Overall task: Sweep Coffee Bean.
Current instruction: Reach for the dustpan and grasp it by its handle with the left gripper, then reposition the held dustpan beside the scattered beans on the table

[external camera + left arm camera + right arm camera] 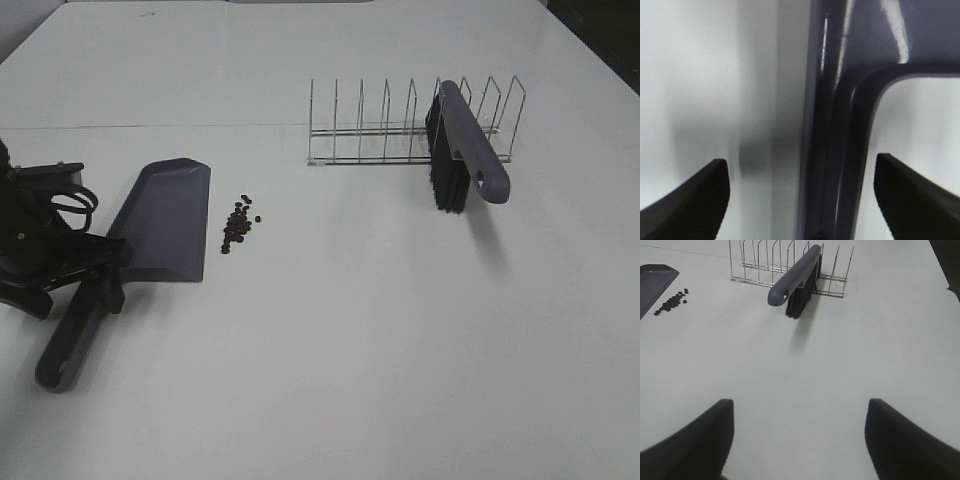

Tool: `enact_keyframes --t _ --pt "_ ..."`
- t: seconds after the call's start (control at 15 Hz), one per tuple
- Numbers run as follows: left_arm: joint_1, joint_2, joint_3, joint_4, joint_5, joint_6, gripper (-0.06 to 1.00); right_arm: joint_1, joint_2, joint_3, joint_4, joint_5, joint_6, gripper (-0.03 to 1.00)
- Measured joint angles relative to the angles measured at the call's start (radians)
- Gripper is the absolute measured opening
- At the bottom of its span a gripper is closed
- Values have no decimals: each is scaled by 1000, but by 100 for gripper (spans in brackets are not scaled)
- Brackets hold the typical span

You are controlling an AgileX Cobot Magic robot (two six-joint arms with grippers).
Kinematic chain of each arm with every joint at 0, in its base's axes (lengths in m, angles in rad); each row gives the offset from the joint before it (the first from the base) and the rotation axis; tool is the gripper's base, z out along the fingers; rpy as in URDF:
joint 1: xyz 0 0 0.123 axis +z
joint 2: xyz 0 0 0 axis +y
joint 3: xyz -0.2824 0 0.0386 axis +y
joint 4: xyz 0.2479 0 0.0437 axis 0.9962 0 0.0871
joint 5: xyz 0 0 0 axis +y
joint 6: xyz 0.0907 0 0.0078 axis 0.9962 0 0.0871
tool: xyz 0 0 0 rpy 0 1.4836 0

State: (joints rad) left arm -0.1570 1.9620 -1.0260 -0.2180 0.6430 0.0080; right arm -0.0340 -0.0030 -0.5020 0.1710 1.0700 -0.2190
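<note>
The coffee beans (238,222) lie in a small dark cluster on the white table, just right of the grey dustpan (165,220). They also show in the right wrist view (671,301). My left gripper (98,268) is open and straddles the dustpan's handle (840,150), with both fingertips (695,200) clear of it. A grey brush (465,150) with black bristles leans in a wire rack (400,130) at the back right. My right gripper (800,440) is open and empty above bare table, well short of the brush (795,277). It is out of the high view.
The wire rack (755,260) has several upright dividers, and the brush handle sticks out toward the front. The dustpan's handle end (60,365) points to the front left. The table's far edge runs along the back.
</note>
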Motion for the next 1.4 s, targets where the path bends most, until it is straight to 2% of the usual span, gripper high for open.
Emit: enact_keyframes --t 0.2,0.33,0.67,0.87,1.2,1.4 --pt "-44 41 -52 -1 13 1 66 0 0 0 0 0 0 65" --pt "-45 65 -85 5 63 -20 59 0 0 0 0 0 0 65" --pt "-45 93 -122 28 120 -34 58 0 0 0 0 0 0 65" --pt "-45 94 -123 59 142 -38 33 0 0 0 0 0 0 65" --pt "-45 82 -133 132 214 -113 34 0 0 0 0 0 0 65" --pt "-45 -36 -132 154 240 -146 34 0 0 0 0 0 0 65"
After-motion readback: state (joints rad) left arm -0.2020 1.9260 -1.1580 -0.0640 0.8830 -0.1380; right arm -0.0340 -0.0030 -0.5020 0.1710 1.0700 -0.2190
